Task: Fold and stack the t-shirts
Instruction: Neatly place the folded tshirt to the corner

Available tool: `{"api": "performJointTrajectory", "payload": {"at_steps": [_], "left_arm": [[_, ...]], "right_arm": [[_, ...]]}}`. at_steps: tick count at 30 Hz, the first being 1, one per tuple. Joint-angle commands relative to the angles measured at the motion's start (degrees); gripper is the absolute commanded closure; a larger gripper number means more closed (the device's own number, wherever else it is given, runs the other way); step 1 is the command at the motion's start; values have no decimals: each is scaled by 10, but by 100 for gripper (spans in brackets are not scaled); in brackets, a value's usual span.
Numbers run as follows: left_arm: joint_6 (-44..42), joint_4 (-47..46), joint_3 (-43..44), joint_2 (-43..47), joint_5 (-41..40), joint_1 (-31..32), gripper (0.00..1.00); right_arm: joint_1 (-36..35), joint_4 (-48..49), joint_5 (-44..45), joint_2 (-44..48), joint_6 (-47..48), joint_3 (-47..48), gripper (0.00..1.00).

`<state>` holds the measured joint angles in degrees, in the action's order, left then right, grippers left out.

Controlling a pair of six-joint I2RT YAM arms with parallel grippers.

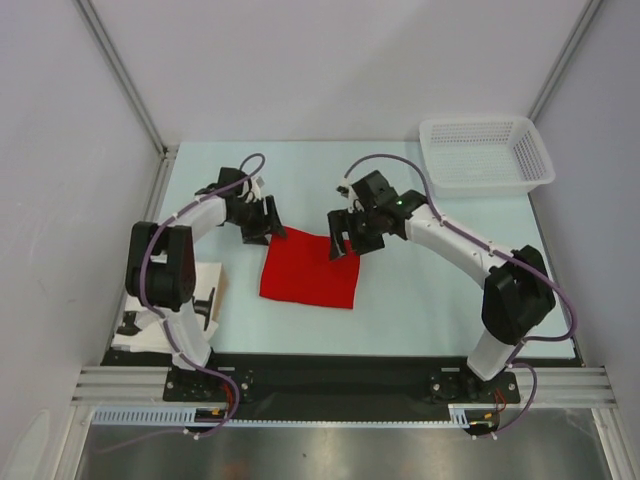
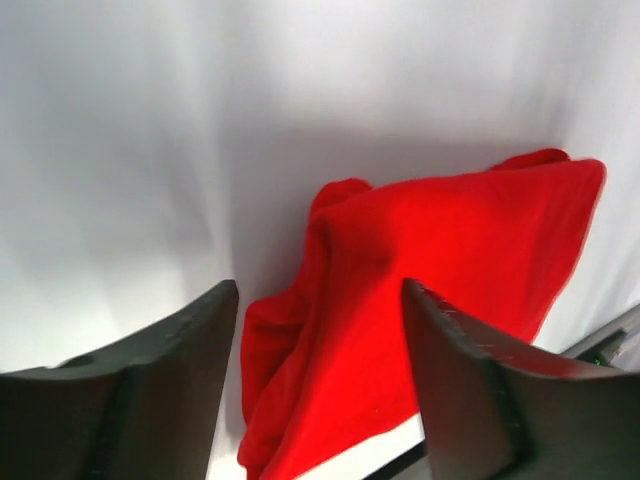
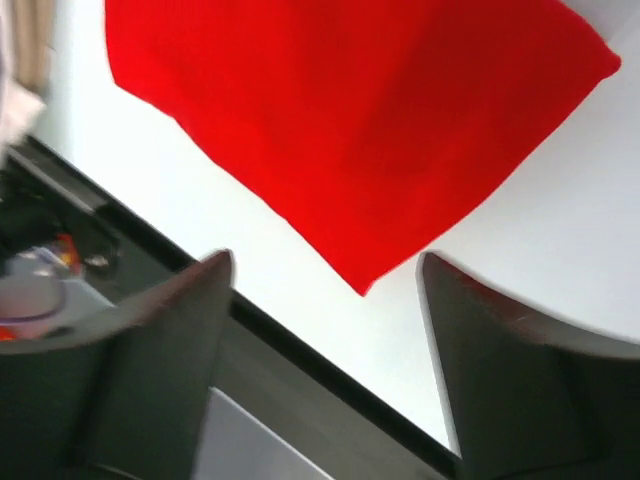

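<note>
Red t-shirt (image 1: 308,270): folded to a small rectangle, lies on the table (image 1: 430,300) approx centre, btwn the two arms. Its far-left corner looks rumpled in the left wrist view, layers bunched rather than flat.

Handling, as I judge it: light, soft, limp cloth w/ no stiffness, so it'll sag and come unfolded if lifted from one pt. The layers prob slide over each other. Not fragile. Best hold is a pinch thru all layers at two corners of one edge, both arms lifting together & staying low.

Left gripper (image 1: 262,228) is at the t-shirt's far-left corner, jaws apart, nothing in them. Right gripper (image 1: 348,243) is over the far-right corner, jaws also apart, empty. Its wrist view shows a t-shirt corner on the table beyond the fingers.

White mesh basket (image 1: 485,152) sits at the table's far right corner, well apart from the t-shirt.
</note>
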<state>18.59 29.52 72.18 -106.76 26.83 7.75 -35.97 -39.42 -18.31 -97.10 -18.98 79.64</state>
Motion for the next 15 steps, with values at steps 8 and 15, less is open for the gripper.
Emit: {"api": "performJointTrajectory", "payload": {"at_steps": [8, 15], "left_arm": [[87, 63, -53, 318, -290, -28, 21], [196, 91, -114, 515, -388, -52, 35]], "right_arm": [[-285, 76, 400, 2, 263, -26, 0], [-372, 205, 452, -88, 394, -23, 4]]}}
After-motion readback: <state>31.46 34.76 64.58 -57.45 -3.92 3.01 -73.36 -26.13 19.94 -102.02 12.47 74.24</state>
